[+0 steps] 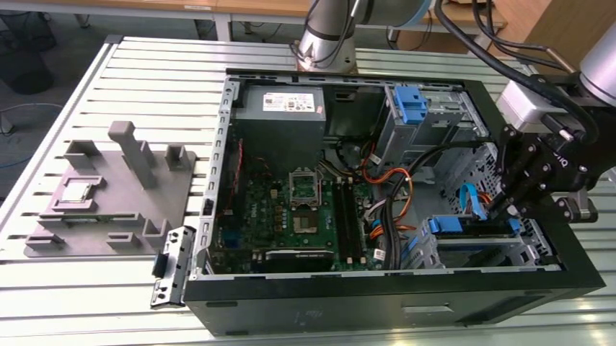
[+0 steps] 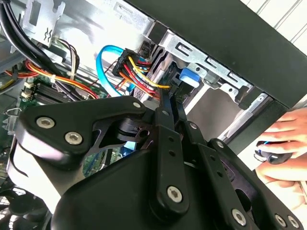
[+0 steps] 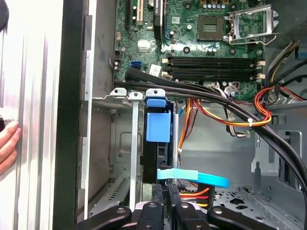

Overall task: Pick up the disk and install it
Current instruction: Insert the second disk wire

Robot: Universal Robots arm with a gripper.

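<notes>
Exterior view first: your gripper is down inside the open computer case, at the drive cage in the corner on the exterior view's right. The disk sits edge-up in that cage, its blue carrier frame showing at the top, with the gripper's tips right at its far end, beside the light-blue data cable.

First wrist view gives you the same picture looking down the fingers: the disk stands in its slot between the metal rails, its blue tab uppermost, and the blue cable crosses just ahead of the fingertips. These look drawn together into a narrow pair; whether they pinch the drive's edge or merely press on it, you cannot tell from here.

So judge the pick-up as done and the drive as already in its bay. What is left looks like the last of the seating and letting go; whether it is fully home is hidden.

A person's hand rests outside the case wall.
</notes>
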